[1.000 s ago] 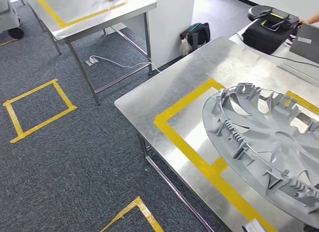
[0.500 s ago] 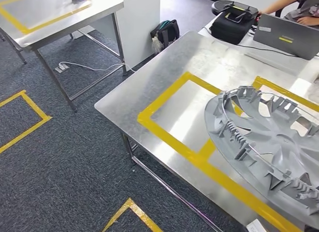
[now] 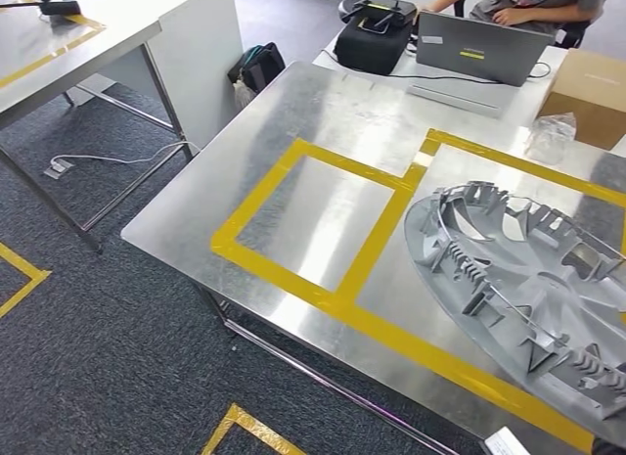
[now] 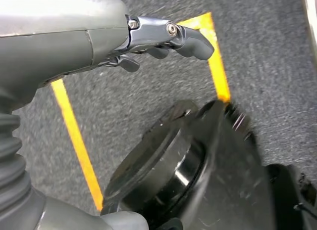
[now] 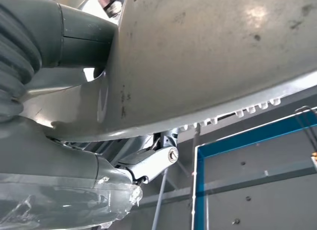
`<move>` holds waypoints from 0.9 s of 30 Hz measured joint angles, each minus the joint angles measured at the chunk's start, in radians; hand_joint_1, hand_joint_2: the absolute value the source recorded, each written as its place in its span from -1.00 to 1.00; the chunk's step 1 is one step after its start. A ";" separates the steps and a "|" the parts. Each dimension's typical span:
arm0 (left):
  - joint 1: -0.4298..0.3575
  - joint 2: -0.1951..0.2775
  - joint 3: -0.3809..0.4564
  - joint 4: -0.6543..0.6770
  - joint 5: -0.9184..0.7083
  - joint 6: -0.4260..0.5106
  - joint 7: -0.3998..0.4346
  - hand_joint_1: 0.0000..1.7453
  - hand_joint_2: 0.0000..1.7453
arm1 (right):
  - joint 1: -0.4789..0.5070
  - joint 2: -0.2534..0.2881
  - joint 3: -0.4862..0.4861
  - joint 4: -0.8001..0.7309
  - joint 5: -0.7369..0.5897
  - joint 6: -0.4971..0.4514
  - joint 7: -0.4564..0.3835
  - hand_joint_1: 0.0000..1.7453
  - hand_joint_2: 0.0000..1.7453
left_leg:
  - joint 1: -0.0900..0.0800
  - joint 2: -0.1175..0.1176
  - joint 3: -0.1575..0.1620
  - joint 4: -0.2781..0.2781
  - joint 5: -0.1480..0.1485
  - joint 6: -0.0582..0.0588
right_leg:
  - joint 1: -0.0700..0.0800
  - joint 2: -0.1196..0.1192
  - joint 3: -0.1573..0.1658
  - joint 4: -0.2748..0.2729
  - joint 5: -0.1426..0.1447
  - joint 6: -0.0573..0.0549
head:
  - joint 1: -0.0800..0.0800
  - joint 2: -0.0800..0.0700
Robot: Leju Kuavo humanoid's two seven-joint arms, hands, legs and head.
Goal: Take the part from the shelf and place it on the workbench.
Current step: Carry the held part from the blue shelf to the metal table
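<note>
The part (image 3: pixel 516 289) is a big round grey wheel cover with ribs and clips on its upturned inner side. It hangs tilted over the right yellow-taped field of the steel workbench (image 3: pixel 295 113). In the right wrist view my right hand (image 5: pixel 112 161) grips the part (image 5: pixel 224 57) at its rim, thumb on one face and fingers (image 5: pixel 157 161) on the other. My left hand (image 4: pixel 112 37) hangs over the grey carpet with its fingers stretched out and nothing in it.
Two yellow tape rectangles (image 3: pixel 317 215) mark the bench top. Beyond it a person (image 3: pixel 531 0) sits at a laptop (image 3: pixel 479 44), beside a black bag (image 3: pixel 369 24) and a cardboard box (image 3: pixel 591 93). Another steel table (image 3: pixel 73 34) stands at the far left. Yellow tape (image 3: pixel 250 431) marks the floor.
The whole picture has shifted left as the camera turned toward the workbench. The part keeps its place in the picture, carried along in my right hand.
</note>
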 joint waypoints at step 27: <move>0.050 0.028 -0.127 -0.066 0.210 0.043 0.086 -1.00 1.00 | 0.126 -0.034 0.034 0.158 -0.157 0.013 0.079 1.00 1.00 | -0.005 0.103 0.044 -0.096 0.022 0.023 | 0.010 -0.118 0.020 -0.001 -0.023 0.008 | -0.011 0.000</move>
